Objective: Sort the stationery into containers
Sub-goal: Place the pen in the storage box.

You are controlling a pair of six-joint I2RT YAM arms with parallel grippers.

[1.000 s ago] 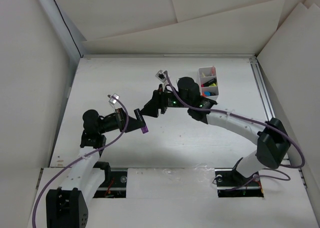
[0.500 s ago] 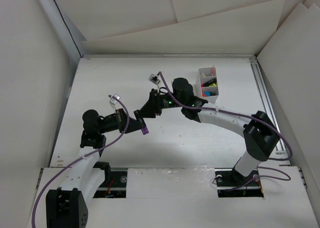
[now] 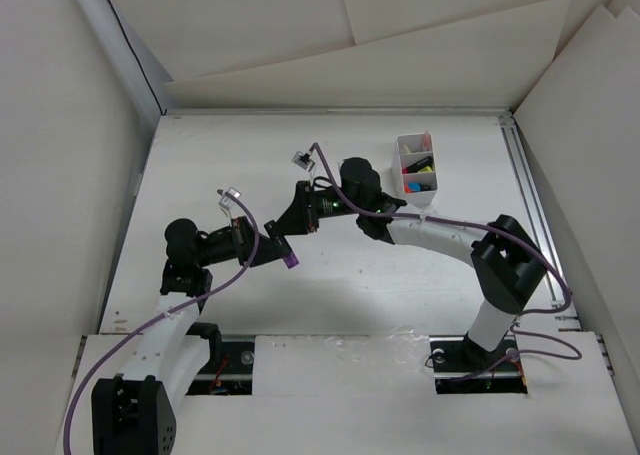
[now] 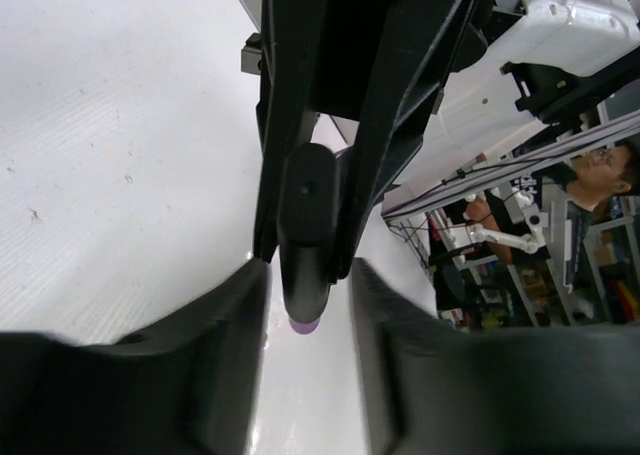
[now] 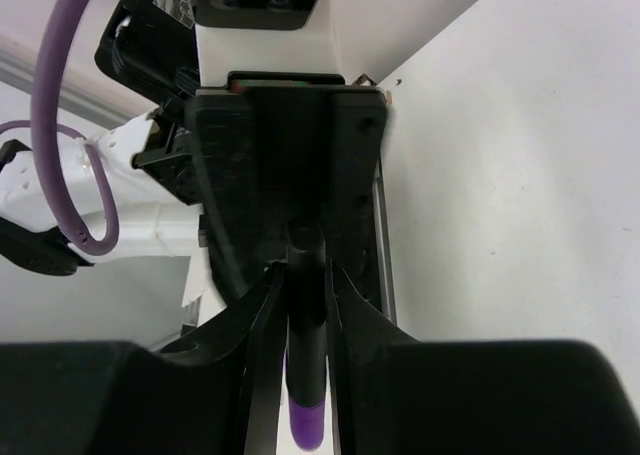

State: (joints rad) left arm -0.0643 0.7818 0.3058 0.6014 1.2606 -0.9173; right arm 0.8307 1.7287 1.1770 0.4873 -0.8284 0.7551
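White tabletop (image 3: 400, 275) walled round with pale foam boards. Over its middle, clamps a black, purple-capped highlighter (image 5: 303, 365) in the right gripper, pinched tight. Meets it nose to nose with the left gripper, fingers flanking the same barrel loosely on both sides; not pressing, only alongside. Shows the white divided box (image 3: 400, 165) well apart at the far right, with bright-capped highlighters inside its compartments.
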